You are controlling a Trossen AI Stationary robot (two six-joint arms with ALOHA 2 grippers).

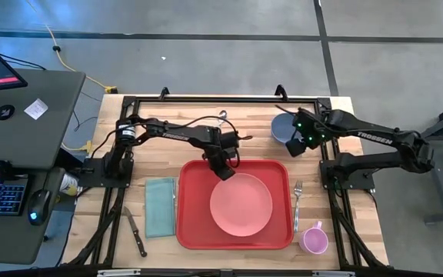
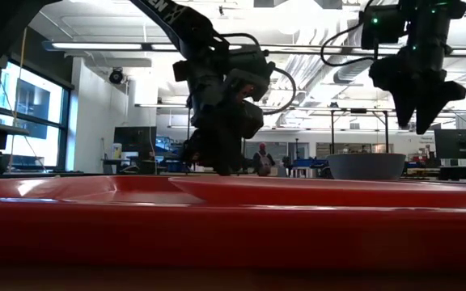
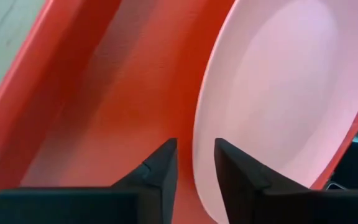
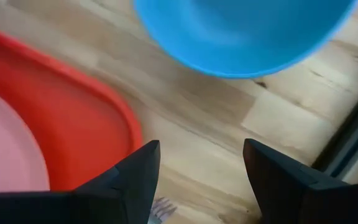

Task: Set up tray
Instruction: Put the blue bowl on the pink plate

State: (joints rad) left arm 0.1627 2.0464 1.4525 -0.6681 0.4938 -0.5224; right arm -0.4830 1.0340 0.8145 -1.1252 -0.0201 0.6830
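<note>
High view — tray (image 1: 194,223) lengthwise left-right

Red tray (image 1: 193,231) at lower centre holds a plain pink plate (image 1: 241,205); teal napkin (image 1: 159,206) to its left; blue bowl (image 1: 281,128) at upper right; lilac mug (image 1: 314,239) at lower right; pale wood-grain table (image 1: 183,111); both arms black

The bowl (image 4: 244,34) is cut off at twelve o'clock in the right wrist view (its rim unseen); the fork (image 4: 161,210) is mostly hidden.
</note>
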